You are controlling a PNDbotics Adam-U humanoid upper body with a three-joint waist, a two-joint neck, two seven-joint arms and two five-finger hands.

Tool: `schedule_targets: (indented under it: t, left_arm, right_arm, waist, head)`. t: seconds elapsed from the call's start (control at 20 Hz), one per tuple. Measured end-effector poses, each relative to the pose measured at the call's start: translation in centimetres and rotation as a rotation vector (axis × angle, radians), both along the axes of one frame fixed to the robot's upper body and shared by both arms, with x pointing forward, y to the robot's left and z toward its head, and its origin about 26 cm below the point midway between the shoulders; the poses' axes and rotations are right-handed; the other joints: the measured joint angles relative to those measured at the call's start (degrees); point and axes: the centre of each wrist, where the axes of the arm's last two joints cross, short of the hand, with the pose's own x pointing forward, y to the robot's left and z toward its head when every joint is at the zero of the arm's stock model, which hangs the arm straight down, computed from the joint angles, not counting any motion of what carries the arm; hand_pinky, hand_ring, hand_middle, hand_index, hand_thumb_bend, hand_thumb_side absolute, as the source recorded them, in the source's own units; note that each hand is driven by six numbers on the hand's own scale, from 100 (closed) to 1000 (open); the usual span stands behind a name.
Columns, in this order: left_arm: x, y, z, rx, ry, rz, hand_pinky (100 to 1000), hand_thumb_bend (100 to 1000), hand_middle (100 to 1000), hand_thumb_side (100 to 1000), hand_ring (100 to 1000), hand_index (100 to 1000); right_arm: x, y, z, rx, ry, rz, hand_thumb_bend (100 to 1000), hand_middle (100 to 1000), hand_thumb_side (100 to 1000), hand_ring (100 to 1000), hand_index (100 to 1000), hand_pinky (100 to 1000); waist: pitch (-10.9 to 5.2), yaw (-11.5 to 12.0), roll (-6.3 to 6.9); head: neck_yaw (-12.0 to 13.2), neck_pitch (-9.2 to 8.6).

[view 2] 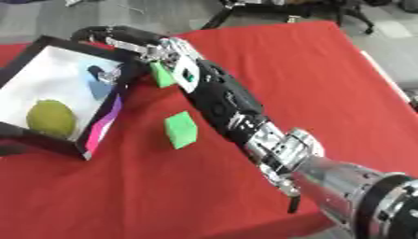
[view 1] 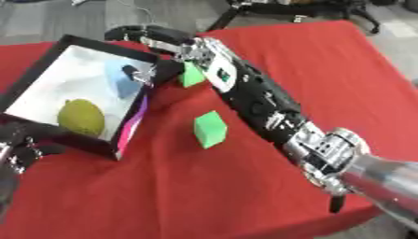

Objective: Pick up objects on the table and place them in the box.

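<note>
— Two green blocks out on the red table [view 1: 343,84], outside the box [view 1: 49,70]. Nearer one [view 1: 210,129] toward the middle of the cloth, turned a little, well apart from any hand. Farther one [view 1: 192,74] just beside the box's right wall, near its far right corner.

— And the right hand [view 1: 151,37]?

— Reaching in from the lower right corner, arm stretched diagonally across the table. Fingers spread wide over the box's far right corner, above the rim. Farther green block right under the wrist, touching or nearly so; cannot tell which. Not held, from what shows. Fingers open, not closed around anything.

— Inside the box?

— White floor. Yellow-green round fruit [view 1: 81,116] toward the near corner. Pale blue shape [view 1: 122,79] further back, close to the right wall, with a dark fingertip of the right hand at it. Touching the fingers or not: cannot tell.

— Box itself?

— Black rim, sitting askew at the left edge of the table, pink and purple print along its right outer wall.

— Left hand [view 1: 20,149]?

— Low at the left edge of the left eye view, just beside the box's near left corner. Dark, partly cut off; fingers too unclear to judge.
</note>
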Motion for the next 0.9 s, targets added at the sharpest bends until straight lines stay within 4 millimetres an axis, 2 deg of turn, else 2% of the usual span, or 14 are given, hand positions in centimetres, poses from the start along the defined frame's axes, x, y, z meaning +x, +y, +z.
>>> schedule_targets:
  t: [0.3, 0.45, 0.7, 0.9]
  left_arm:
    - [0.0, 0.3, -0.3, -0.002, 0.006, 0.02, 745, 100, 669, 908, 827, 704]
    - [0.0, 0.5, -0.4, 0.001, 0.007, 0.028, 745, 100, 669, 908, 827, 704]
    - [0.0, 0.6, -0.4, 0.003, 0.007, 0.034, 745, 100, 670, 909, 827, 703]
    - [0.1, 0.6, -0.3, 0.003, 0.005, 0.033, 745, 100, 670, 908, 828, 703]
  right_arm:
    - [-1.0, -5.7, 0.5, 0.011, 0.069, -0.09, 100, 966, 680, 956, 1000, 1000]
    - [-1.3, -7.7, -0.2, -0.02, 0.118, -0.139, 100, 972, 599, 961, 1000, 1000]
    - [-1.3, -9.1, -1.5, -0.091, 0.145, -0.201, 100, 961, 515, 958, 1000, 1000]
    - [-1.2, -9.2, -2.5, -0.103, 0.129, -0.243, 100, 951, 444, 955, 999, 1000]
  waist:
    - [0.0, -1.0, 0.01]
    - [0.0, -1.2, 0.02]
    - [0.0, -1.1, 0.02]
    - [0.06, -0.7, 0.02]
  head:
    - [0.9, 0.02]
    - [1.2, 0.02]
    - [1.2, 0.02]
    - [0.8, -0.15]
